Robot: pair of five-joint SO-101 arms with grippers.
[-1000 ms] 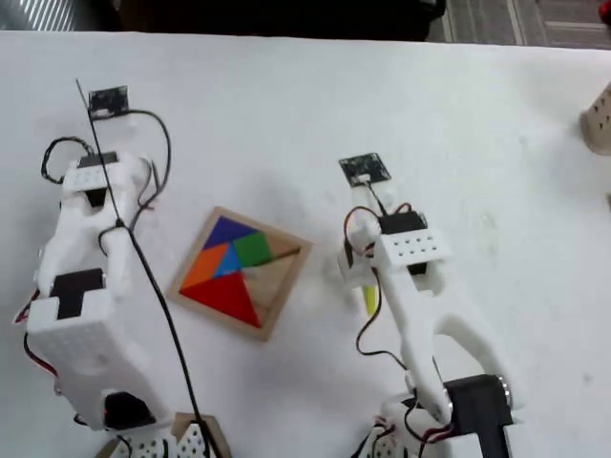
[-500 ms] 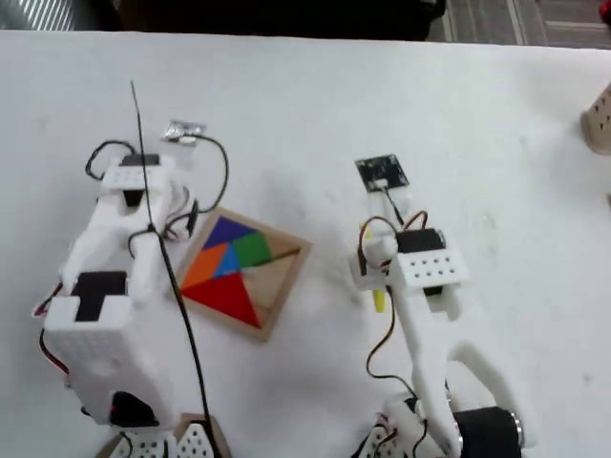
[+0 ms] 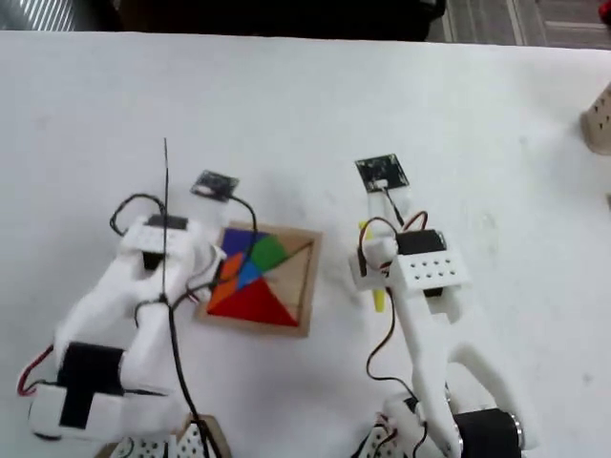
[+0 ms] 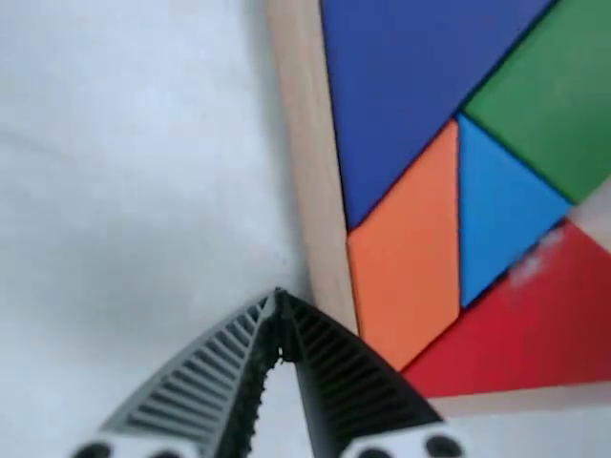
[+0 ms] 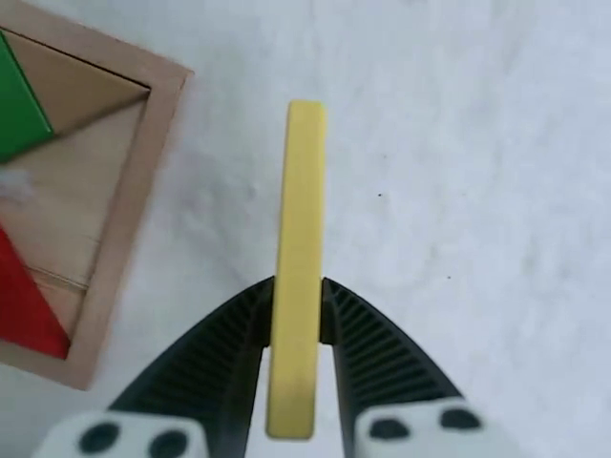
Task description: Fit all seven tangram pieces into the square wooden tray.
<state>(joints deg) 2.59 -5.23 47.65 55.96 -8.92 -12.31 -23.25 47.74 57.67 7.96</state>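
the right gripper (image 5: 296,286) pinches the yellow piece (image 5: 304,191) on edge, over the table (image 5: 477,143) just beside the tray (image 5: 143,181). carry it above the bare gap (next to the green piece (image 5: 19,119)), tilt it flat, then release. the left gripper (image 4: 279,303), closed and empty, sits at the tray's outer edge.

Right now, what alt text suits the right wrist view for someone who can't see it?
Two dark fingers pinch a yellow piece edge-on over a white table. Beside it, a corner of the wooden tray holds a green piece and a red piece.
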